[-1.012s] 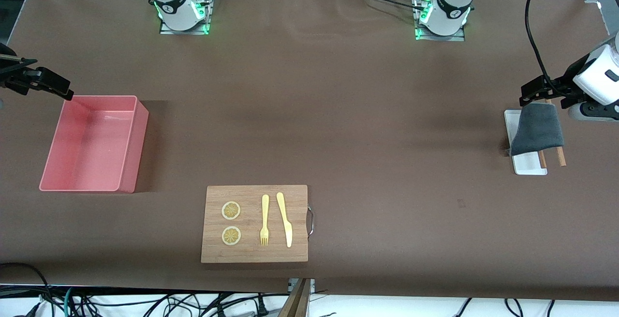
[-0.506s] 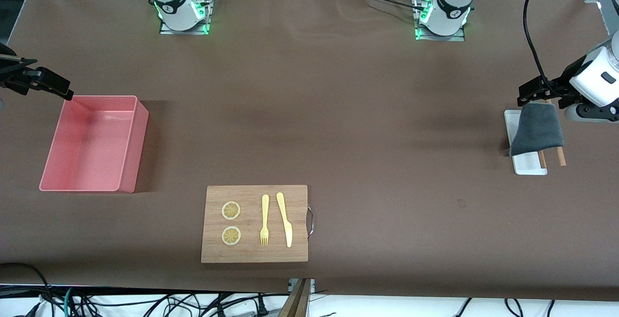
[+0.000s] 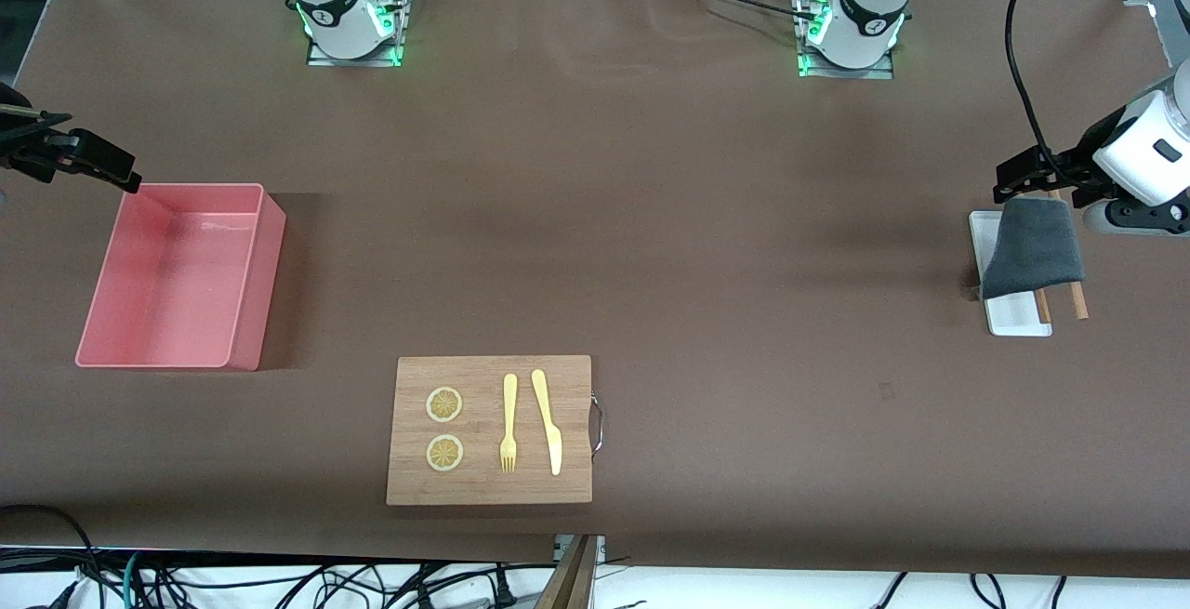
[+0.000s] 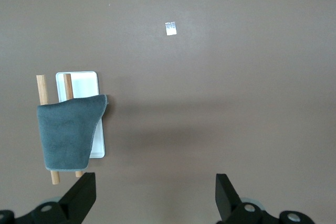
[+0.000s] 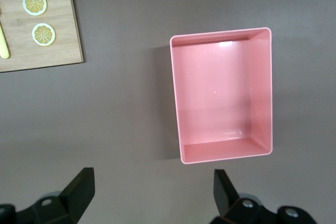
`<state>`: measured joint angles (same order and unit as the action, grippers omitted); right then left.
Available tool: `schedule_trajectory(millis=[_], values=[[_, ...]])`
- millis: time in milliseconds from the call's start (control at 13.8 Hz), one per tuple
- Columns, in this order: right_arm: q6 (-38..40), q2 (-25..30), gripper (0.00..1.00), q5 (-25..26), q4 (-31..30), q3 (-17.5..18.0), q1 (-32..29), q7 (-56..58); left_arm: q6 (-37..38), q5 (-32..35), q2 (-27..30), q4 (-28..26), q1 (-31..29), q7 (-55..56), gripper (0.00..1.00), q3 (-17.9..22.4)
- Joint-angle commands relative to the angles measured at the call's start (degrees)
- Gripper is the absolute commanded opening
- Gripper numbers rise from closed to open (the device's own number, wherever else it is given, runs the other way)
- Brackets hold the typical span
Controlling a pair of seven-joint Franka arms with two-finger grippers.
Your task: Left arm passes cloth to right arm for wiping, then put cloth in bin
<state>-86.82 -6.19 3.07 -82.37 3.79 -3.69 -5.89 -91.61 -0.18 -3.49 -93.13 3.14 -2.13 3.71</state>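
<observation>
While the front view takes in the whole brown surface (image 3: 651, 218), only the wrist views look straight down between the fingers. At the right edge of the front frame, the left pincer (image 3: 1027, 183) is held above the dark grey soft cloth (image 3: 1032, 248); in the left wrist view its pincer (image 4: 156, 200) is seen spread wide with nothing between the fingers. The cloth (image 4: 67, 135) is draped over two thin wooden sticks (image 4: 41, 88) and partly over the white rectangular tray (image 4: 84, 83), at the left arm's end of the surface. Most of the tray and the middle of the sticks are hidden by the cloth.

At the left edge of the front frame, the right pincer (image 3: 88, 163) hangs by the upper corner of the shallow pink plastic bin (image 3: 181, 276). In the right wrist view that pincer (image 5: 155, 198) is likewise wide open and empty, and the bin (image 5: 224, 95) is seen to hold nothing.

Low in the front frame lies a wooden cutting board (image 3: 490, 430) carrying two lemon slices (image 3: 444, 404), a yellow fork (image 3: 509, 423) and a yellow knife (image 3: 548, 421).
</observation>
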Motion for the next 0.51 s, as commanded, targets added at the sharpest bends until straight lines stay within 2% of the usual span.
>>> schedule_trajectory(millis=[0, 434], values=[[0.3, -0.3, 1.0, 0.0, 1.1, 0.3, -0.5, 1.1, 1.4, 0.7, -0.8, 1.9, 0.8, 0.6, 1.0, 0.6], [0.3, -0.3, 1.0, 0.0, 1.1, 0.3, -0.5, 1.1, 3.0, 0.7, -0.8, 1.9, 0.6, 0.6, 1.0, 0.6]])
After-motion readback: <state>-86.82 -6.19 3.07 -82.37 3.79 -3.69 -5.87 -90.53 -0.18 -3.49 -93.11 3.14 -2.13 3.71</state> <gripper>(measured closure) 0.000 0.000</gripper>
